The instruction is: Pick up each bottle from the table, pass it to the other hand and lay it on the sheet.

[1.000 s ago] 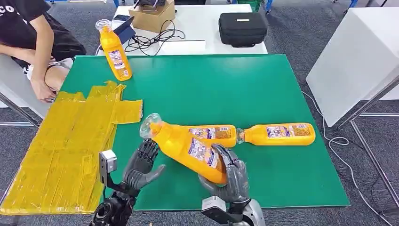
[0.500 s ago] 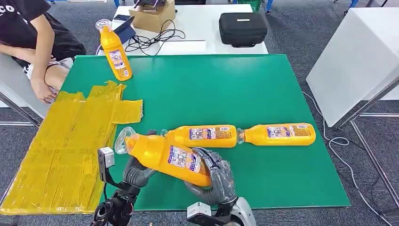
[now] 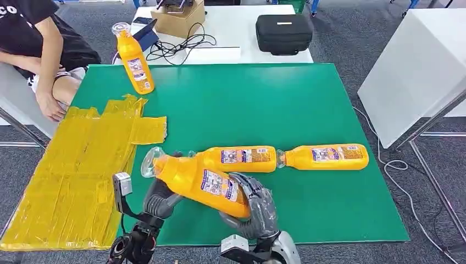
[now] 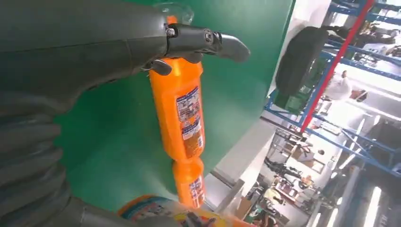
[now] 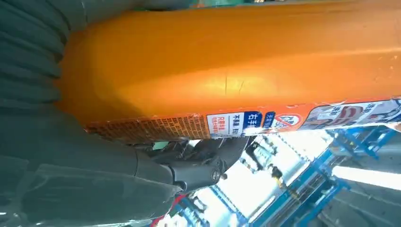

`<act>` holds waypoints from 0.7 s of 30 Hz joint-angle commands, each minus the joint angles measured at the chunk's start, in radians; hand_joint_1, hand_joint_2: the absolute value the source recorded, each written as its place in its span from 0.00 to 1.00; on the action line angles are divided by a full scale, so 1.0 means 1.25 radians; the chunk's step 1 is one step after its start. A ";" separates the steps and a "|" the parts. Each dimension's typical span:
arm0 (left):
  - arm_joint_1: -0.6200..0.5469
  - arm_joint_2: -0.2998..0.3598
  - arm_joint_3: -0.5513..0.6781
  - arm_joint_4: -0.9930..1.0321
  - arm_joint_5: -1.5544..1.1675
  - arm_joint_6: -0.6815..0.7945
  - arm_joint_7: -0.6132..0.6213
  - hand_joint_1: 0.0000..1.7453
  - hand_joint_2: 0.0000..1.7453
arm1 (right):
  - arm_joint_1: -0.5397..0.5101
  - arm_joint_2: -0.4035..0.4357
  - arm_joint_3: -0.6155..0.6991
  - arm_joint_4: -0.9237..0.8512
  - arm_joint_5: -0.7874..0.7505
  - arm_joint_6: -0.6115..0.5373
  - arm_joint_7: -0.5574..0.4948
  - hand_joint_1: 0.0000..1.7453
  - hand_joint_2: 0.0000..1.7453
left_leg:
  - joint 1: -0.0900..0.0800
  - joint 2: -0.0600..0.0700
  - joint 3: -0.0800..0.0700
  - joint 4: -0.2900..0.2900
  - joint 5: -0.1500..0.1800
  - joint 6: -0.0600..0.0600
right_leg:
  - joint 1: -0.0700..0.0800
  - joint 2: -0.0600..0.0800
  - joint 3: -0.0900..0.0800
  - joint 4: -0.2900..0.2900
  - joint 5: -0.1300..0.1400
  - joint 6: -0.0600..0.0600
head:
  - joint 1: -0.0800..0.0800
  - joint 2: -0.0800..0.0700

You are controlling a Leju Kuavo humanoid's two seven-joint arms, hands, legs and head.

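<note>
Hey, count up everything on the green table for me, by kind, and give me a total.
Orange bottles: 4, one held, two lying, one standing
Yellow sheet: 1
Total: 5

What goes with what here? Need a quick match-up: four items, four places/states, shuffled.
Items:
1. held bottle
2. upright bottle
3. black case
4. yellow sheet

Places/states:
A. on the white table behind
B. standing at the green table's far left corner
C. spread over the green table's left edge
D. tilted, between left hand and right hand

Pairs: 1-D, 2-B, 3-A, 4-C
</note>
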 commanded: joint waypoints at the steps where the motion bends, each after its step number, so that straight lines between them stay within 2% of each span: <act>1: -0.037 0.008 0.003 0.048 0.005 -0.001 0.002 0.00 1.00 | 0.031 -0.001 -0.165 -0.076 -0.003 -0.008 -0.013 1.00 1.00 | 0.000 -0.001 0.001 0.000 0.000 0.000 | 0.000 -0.002 0.002 -0.001 0.000 0.001 | 0.000 0.000; 8: -0.024 0.007 0.014 0.042 0.006 0.002 0.003 0.00 1.00 | 0.038 0.034 -0.201 -0.096 0.004 -0.008 -0.040 1.00 1.00 | 0.000 0.000 0.004 0.000 -0.002 -0.001 | 0.000 -0.001 0.004 -0.001 -0.001 0.001 | 0.000 0.000; 9: -0.025 0.006 0.016 0.045 0.007 0.002 0.004 0.00 1.00 | 0.036 0.035 -0.202 -0.098 0.004 -0.008 -0.040 1.00 1.00 | 0.000 0.000 0.002 0.000 0.000 -0.001 | 0.000 -0.001 0.001 0.000 -0.001 0.001 | 0.000 0.000; 13: -0.011 0.005 0.016 0.039 0.013 -0.007 0.003 0.00 1.00 | 0.024 0.020 -0.171 -0.082 0.011 -0.008 -0.003 1.00 1.00 | 0.000 0.001 0.005 0.000 -0.002 -0.001 | 0.000 -0.001 0.005 -0.001 -0.001 0.001 | 0.000 0.000; 17: 0.024 0.003 -0.014 -0.043 0.000 -0.016 0.001 0.00 1.00 | 0.025 0.022 -0.159 -0.072 0.032 -0.008 0.016 1.00 1.00 | 0.000 0.001 0.002 0.000 -0.001 0.000 | 0.000 0.000 0.002 -0.001 0.000 0.001 | 0.000 0.000; 21: 0.027 0.001 -0.017 -0.052 -0.003 -0.011 0.004 0.00 1.00 | 0.025 0.022 -0.160 -0.072 0.032 -0.008 0.016 1.00 1.00 | 0.000 0.001 0.001 0.000 -0.001 0.000 | 0.000 0.000 0.001 -0.001 0.000 0.001 | 0.000 0.000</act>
